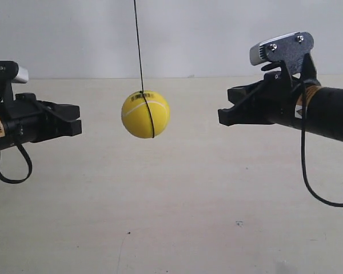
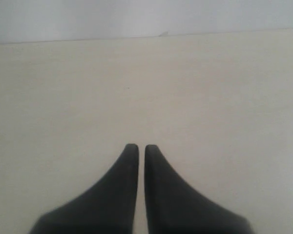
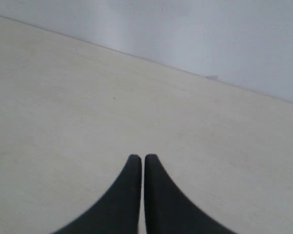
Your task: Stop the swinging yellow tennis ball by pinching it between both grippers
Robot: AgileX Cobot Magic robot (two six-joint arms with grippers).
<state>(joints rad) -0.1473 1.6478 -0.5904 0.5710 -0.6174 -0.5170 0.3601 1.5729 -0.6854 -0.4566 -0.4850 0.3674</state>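
1. Exterior view: the yellow tennis ball (image 1: 146, 114) hung on a thin black string (image 1: 138, 45), clear above the table (image 1: 171, 228). It sat between my two grippers and touched neither. The gripper at the exterior view's left (image 1: 77, 120) was near it, and the gripper at the exterior view's right (image 1: 222, 114) was a bit farther off. Both pointed at the ball at about its height. I couldn't read the jaw opening from here.
2. Handling, my guess: light, fuzzy felt, good grip, slightly springy. It was free on the string, so a one-sided push would knock it away. Best contact looked like opposite sides at the widest line, both tips together.
3. Left wrist view: my left gripper (image 2: 137, 148) had its jaws drawn to a thin slit with nothing between. Only the table and the far wall (image 2: 146, 14) showed, no ball.
4. Right wrist view: my right gripper (image 3: 137, 158) was the same, a thin slit holding nothing, no ball.
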